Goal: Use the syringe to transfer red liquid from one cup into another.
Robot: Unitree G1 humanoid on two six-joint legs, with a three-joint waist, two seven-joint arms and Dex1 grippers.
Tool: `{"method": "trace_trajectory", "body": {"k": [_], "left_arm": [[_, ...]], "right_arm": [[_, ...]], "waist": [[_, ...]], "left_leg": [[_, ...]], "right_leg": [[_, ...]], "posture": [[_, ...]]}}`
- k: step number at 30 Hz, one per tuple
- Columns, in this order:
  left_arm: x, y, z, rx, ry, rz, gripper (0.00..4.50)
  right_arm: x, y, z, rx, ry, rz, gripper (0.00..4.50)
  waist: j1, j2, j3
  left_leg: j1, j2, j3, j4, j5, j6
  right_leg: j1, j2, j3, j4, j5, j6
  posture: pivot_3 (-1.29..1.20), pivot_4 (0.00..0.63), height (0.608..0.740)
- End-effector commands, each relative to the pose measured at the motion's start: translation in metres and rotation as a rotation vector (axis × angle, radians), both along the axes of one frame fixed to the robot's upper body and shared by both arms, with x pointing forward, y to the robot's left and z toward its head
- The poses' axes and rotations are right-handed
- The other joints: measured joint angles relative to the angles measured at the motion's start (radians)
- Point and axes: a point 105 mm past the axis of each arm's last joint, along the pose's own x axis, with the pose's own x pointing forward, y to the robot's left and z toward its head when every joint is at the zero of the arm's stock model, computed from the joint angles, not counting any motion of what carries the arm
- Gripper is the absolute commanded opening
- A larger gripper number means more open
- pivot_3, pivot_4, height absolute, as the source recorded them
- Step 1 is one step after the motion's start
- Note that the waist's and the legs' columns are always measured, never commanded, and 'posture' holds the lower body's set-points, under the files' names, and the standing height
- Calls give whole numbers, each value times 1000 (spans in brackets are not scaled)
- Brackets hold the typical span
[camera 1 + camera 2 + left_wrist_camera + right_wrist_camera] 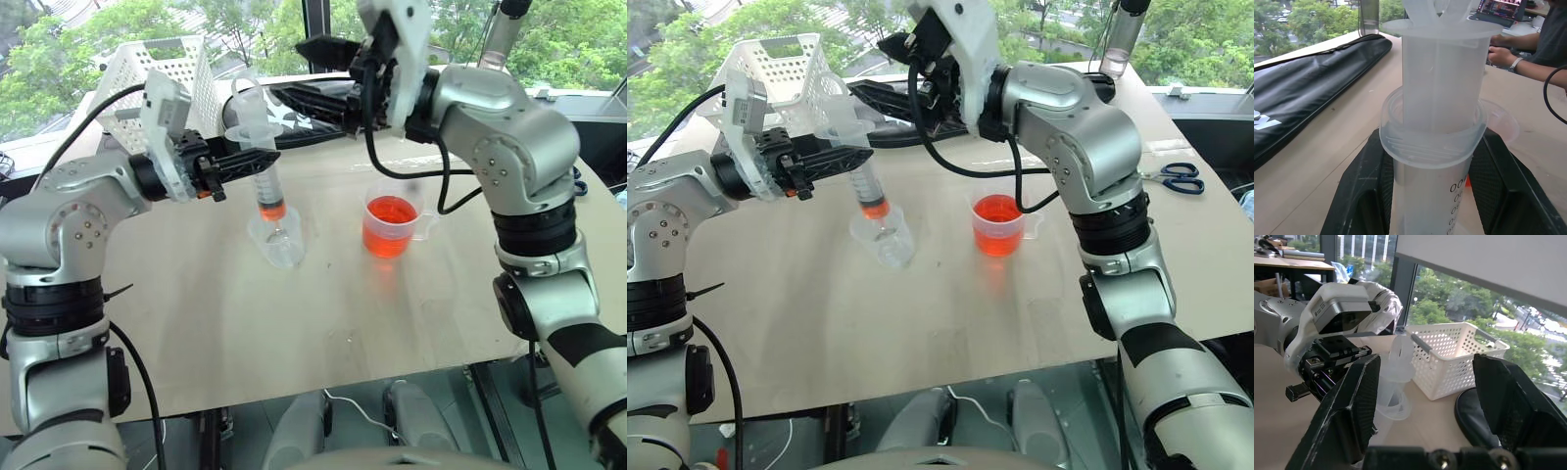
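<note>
Both arms are glossy silver-grey shells with black bands at the joints and small round screws in the housings. Black cables loop along each arm, and each white wrist block carries two black fingers [1361, 196].

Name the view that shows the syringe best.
Left eye view: the whole syringe shows, held by the left gripper, tip in the handleless cup. Right eye matches it. Left wrist shows barrel and flange close up; right wrist, its plunger top.

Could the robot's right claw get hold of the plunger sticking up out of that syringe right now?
Probably yes. The right claw stands open beside the syringe's plunger, with nothing between them. The left claw grips only the barrel lower down, so the plunger's top stays free.
</note>
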Motion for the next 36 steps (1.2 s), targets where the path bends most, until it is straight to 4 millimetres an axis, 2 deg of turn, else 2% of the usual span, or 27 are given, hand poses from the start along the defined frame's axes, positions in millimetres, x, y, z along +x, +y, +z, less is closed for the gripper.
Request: {"method": "trace_trajectory", "body": {"k": [1,8,9,11,13,16,18,20,36], "left_arm": [[-6,-7,9,24,-76,-22,1548],[-11,-12,4,32,-81,-35,1548],[-11,-12,4,34,-82,-35,1548],[-12,-13,4,37,-83,-36,1548],[-13,-13,4,41,-84,-37,1548],[-14,-14,3,45,-85,-38,1548],[-14,-15,3,47,-85,-38,1548],[-14,-15,3,47,-83,-36,1548],[-12,-13,1,43,-75,-29,1548]], "right_arm": [[-11,9,10,-17,-43,50,3144],[-11,21,9,10,11,85,3144],[-10,21,10,14,17,88,2715],[-11,22,8,7,21,93,2260],[-11,23,7,0,26,96,1305],[-10,24,5,-3,31,94,1305],[-8,25,5,-3,32,89,881],[-7,24,4,-6,31,82,220],[-2,19,-1,-41,20,62,220]], "waist": [[0,0,0],[-1,0,0],[-1,0,0],[-1,0,0],[0,0,0],[0,0,0],[-1,0,0],[-2,0,0],[-1,0,0]], "left_leg": [[0,0,0,0,0,0],[0,0,0,0,0,0],[0,0,0,0,0,0],[0,0,0,0,0,0],[0,0,0,0,0,0],[0,0,-1,0,0,0],[0,0,-1,0,0,0],[0,0,-1,0,0,0],[0,0,-1,0,0,0]], "right_leg": [[0,0,0,0,0,0],[0,0,0,0,0,0],[0,0,0,0,0,0],[0,0,0,0,0,0],[0,0,-1,0,0,0],[0,0,-1,0,0,0],[0,0,-1,0,0,0],[0,0,-1,0,0,0],[0,0,-1,0,0,0]], "posture": [[0,150,740],[0,150,740],[0,150,740],[0,150,740],[0,150,740],[0,150,740],[0,150,740],[0,150,740],[0,150,740]]}}
